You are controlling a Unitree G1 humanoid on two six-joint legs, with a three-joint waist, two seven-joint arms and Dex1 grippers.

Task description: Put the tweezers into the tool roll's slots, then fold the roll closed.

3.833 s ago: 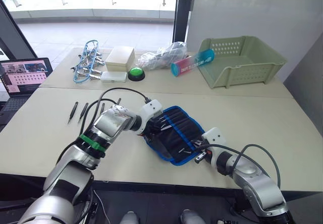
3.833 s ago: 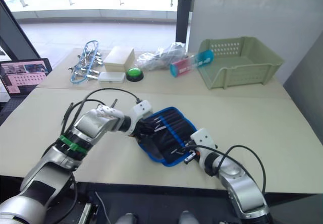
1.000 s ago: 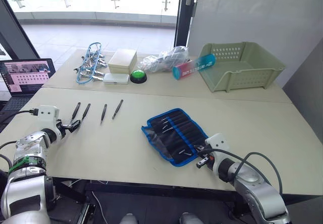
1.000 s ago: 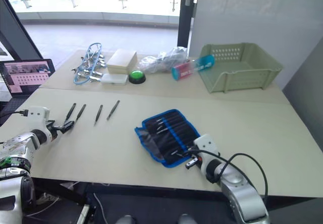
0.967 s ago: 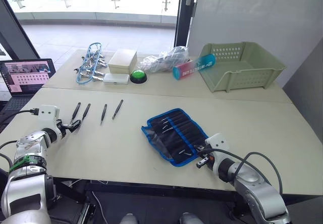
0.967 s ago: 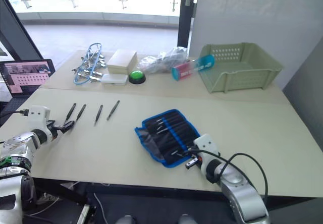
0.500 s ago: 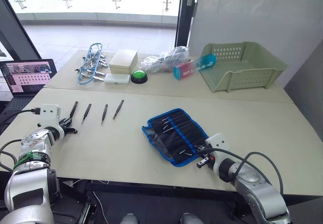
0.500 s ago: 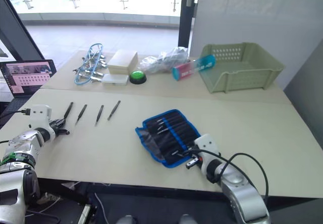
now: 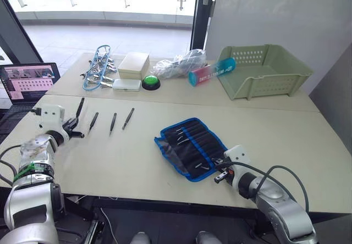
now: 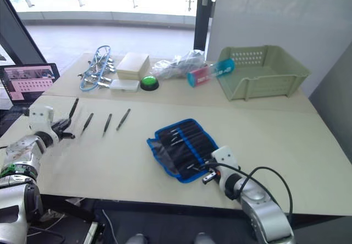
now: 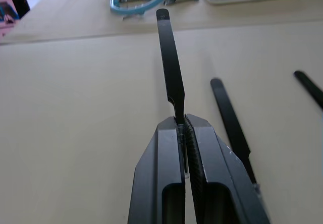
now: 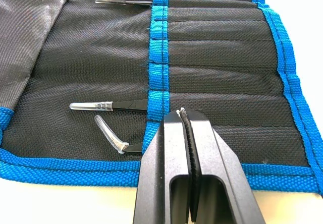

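Observation:
The tool roll point(image 9: 190, 147) lies open on the table, black with blue edging. Its slots point(image 12: 222, 57) run in a row, and some hold tweezers with clear-capped tips point(image 12: 101, 106). My right gripper point(image 9: 219, 172) is shut at the roll's near right edge, its fingertips point(image 12: 174, 120) over the blue band. My left gripper point(image 9: 73, 125) is shut on one black tweezers point(image 11: 170, 62), which slants up off the table at the far left. Three more tweezers point(image 9: 113, 123) lie side by side on the table just right of it.
At the back of the table are a green basket point(image 9: 264, 68), a teal tube point(image 9: 212, 71), a plastic bag point(image 9: 176, 64), a green button point(image 9: 149, 81), a white box point(image 9: 133, 64) and a blue-wire bundle of clips point(image 9: 98, 62). A laptop point(image 9: 27, 82) sits far left.
My left arm left the roll and went to the far-left tweezers. It closed on the leftmost one and has raised it off the table. The right gripper stayed put.

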